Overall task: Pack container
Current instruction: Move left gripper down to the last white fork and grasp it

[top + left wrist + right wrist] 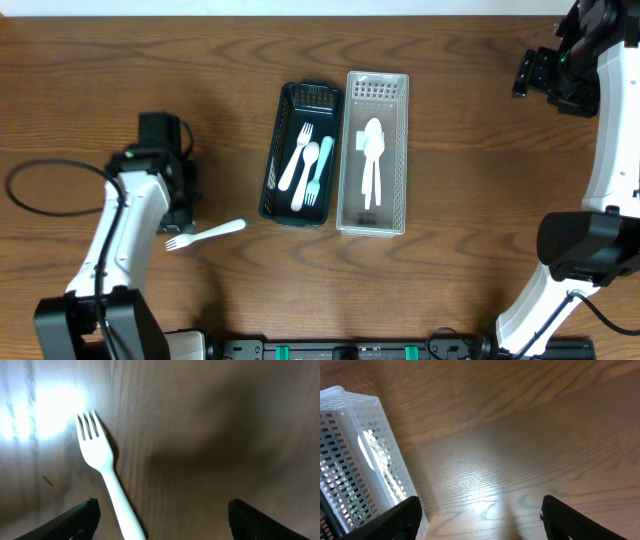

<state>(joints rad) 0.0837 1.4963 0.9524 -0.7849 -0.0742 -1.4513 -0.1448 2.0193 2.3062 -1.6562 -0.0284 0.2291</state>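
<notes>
Dark wooden table (470,120) with bright light glare.

Open table (430,290) around white fork (205,235); dark basket (271,165) nearby.

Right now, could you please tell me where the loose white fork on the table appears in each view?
Overhead: the white fork lies lower left, tines pointing left.
Left wrist: left of centre, tines pointing up.
Right wrist: not in it.
Shared landmark: the wooden table under everything.
</notes>
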